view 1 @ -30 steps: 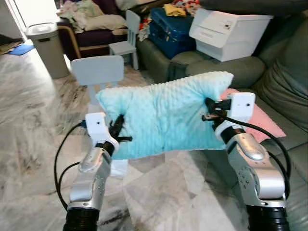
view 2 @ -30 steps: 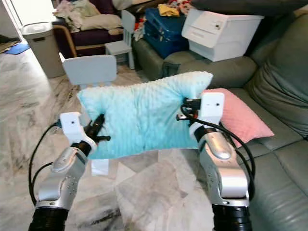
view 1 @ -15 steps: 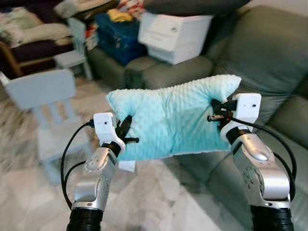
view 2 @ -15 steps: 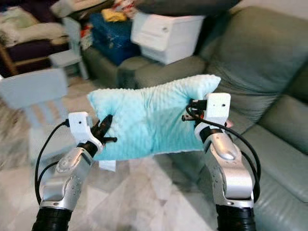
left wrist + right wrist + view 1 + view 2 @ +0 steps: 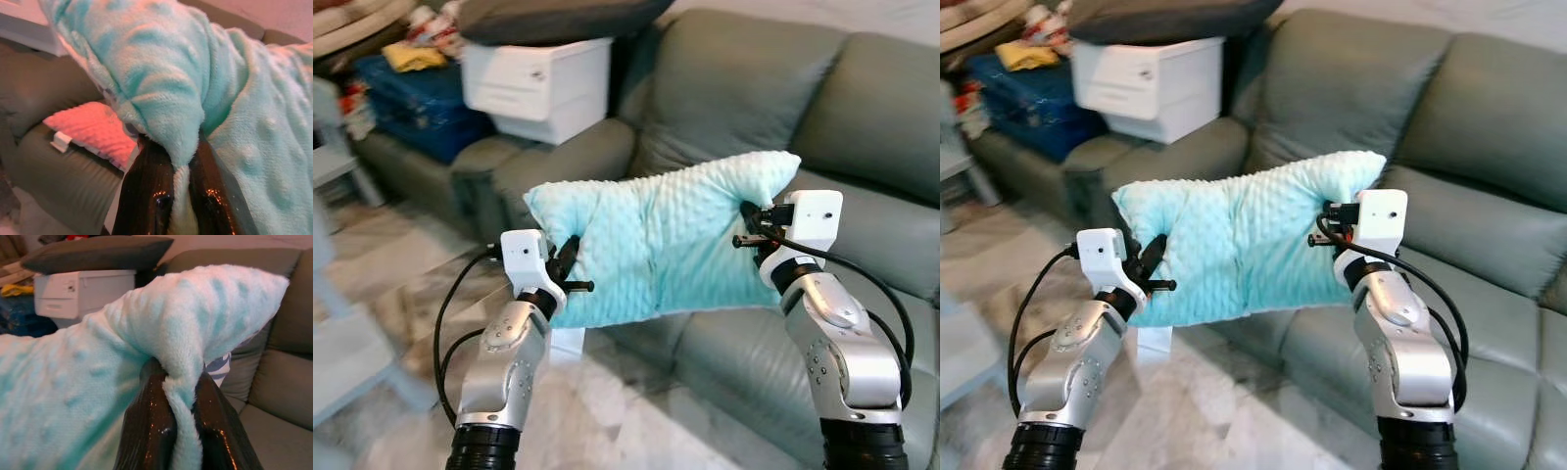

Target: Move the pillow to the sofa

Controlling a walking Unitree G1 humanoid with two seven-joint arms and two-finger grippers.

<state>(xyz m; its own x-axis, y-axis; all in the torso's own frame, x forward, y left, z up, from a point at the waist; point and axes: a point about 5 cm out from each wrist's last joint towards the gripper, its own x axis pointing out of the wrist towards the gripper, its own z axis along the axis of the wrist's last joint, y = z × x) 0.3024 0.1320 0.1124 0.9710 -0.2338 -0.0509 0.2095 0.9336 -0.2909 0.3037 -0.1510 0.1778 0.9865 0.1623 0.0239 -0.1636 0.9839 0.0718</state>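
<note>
Both my arms are raised in front of me, elbows bent — my left gripper (image 5: 570, 274) and right gripper (image 5: 750, 227) each pinched tight on an end of the pillow (image 5: 661, 245).

pillow (image 5: 656, 250): pale turquoise, raised dot texture
sofa (image 5: 862, 137): grey-green
second cushion (image 5: 93, 128): pink
storage box (image 5: 533, 83): white

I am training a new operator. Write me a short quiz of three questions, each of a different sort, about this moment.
1. True or false: the pillow already lies on the sofa.
2. Which gripper pinches the pillow? A) left alone B) right alone C) both
3. Fill in: in the left wrist view, a ____ cushion lies on the sofa seat.

Key: 1 false, it is held in the air before the sofa; 2 C; 3 pink.
</note>
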